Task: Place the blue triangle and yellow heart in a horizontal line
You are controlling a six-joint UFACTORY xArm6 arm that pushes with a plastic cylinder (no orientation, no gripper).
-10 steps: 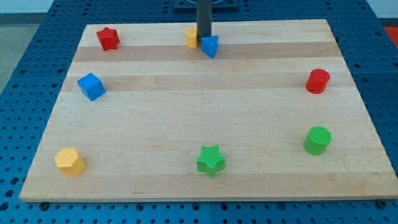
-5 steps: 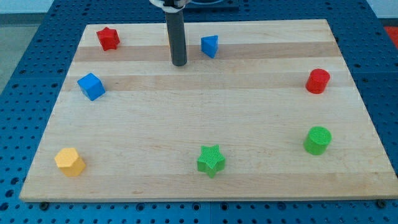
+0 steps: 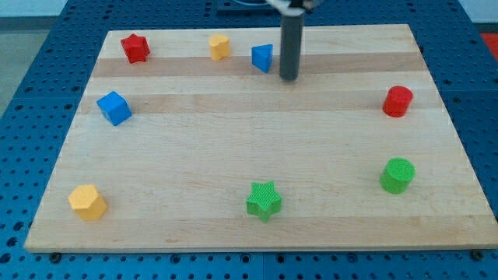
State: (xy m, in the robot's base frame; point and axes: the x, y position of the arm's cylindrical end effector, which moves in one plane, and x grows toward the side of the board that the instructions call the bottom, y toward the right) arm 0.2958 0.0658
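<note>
The blue triangle (image 3: 263, 57) lies near the view's top, a little right of the board's middle. The yellow heart (image 3: 219, 47) lies to its left and slightly higher, a small gap apart from it. My tip (image 3: 289, 78) is down on the board just right of the blue triangle and slightly below it, close to it; I cannot tell whether they touch. The rod rises from the tip to the view's top edge.
A red star (image 3: 135, 48) sits at the top left. A blue cube (image 3: 114, 107) sits at the left. A yellow hexagon (image 3: 87, 202) is at the bottom left. A green star (image 3: 264, 200), a green cylinder (image 3: 398, 175) and a red cylinder (image 3: 398, 101) also lie on the wooden board (image 3: 257, 140).
My tip went from behind the blue triangle to the left and down, then swung right to the triangle's right side. The yellow heart now shows, further left than before. The triangle barely moved.
</note>
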